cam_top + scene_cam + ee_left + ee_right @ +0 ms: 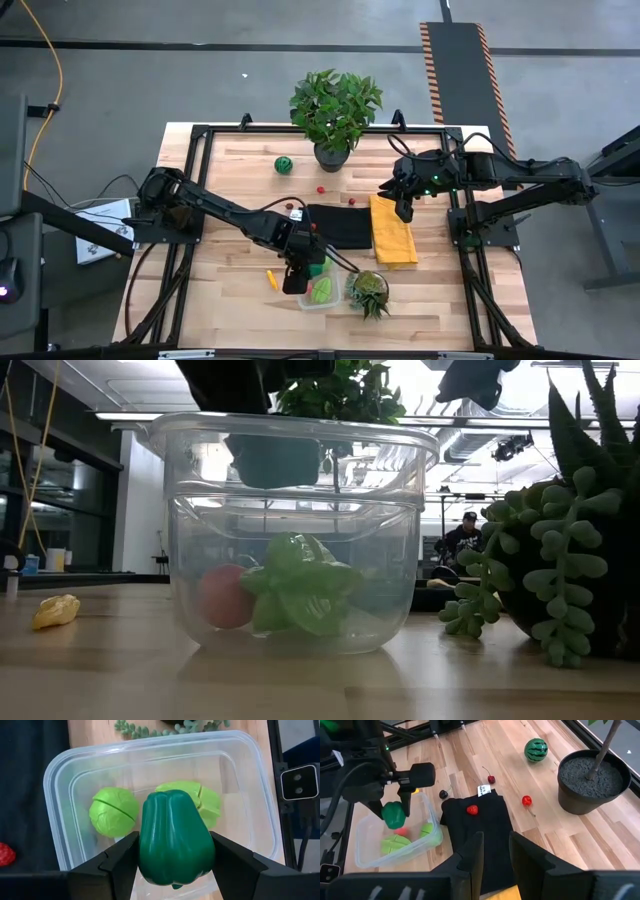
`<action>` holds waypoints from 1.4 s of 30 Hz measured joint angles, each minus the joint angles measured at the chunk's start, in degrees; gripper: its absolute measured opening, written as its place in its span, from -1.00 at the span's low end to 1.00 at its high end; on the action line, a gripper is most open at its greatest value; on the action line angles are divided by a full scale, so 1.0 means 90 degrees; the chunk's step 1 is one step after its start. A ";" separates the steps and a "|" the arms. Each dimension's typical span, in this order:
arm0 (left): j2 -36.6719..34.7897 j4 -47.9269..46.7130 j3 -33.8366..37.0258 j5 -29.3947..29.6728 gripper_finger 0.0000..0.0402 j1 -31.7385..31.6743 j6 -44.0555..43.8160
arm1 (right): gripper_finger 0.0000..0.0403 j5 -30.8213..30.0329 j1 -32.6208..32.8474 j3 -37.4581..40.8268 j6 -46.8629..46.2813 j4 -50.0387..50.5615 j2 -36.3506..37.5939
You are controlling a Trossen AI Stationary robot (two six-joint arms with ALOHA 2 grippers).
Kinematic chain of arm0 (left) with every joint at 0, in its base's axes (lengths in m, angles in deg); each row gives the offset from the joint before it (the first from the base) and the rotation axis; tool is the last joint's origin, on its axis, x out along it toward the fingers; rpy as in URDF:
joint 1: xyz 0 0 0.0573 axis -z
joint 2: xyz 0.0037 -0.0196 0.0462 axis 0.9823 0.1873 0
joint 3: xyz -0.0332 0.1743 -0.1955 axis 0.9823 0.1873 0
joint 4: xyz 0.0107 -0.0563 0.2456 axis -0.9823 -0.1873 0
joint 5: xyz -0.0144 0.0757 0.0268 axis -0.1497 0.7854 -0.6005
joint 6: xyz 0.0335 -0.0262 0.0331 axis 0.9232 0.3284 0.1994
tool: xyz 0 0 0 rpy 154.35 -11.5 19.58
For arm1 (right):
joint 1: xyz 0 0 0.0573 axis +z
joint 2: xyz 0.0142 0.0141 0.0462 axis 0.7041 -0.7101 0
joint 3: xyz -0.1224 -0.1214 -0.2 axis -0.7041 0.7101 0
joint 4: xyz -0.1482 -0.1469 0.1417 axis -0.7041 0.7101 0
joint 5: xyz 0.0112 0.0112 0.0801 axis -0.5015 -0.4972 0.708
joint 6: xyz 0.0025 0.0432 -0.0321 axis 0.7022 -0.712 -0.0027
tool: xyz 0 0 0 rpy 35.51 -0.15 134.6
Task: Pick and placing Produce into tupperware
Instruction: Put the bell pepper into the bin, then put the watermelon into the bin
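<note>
Green pepper clamped in left claw above tupperware.

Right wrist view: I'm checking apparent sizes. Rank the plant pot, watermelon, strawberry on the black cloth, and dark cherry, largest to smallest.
1. Plant pot
2. Watermelon
3. Strawberry on the black cloth
4. Dark cherry, close to the strawberry; it lies farther off, so unsure.

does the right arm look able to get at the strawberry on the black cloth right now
Probably yes. The right tool is slightly open, empty and hangs over the black cloth, with nothing covering the strawberry. The left tool is off over the container, holding a green pepper.
</note>
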 joint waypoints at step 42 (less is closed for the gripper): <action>-0.0016 -0.1043 -0.0460 0.0018 0.38 -0.0061 -0.0440 | -0.59 0.0000 0.0000 0.0000 0.0034 0.0000 -0.0002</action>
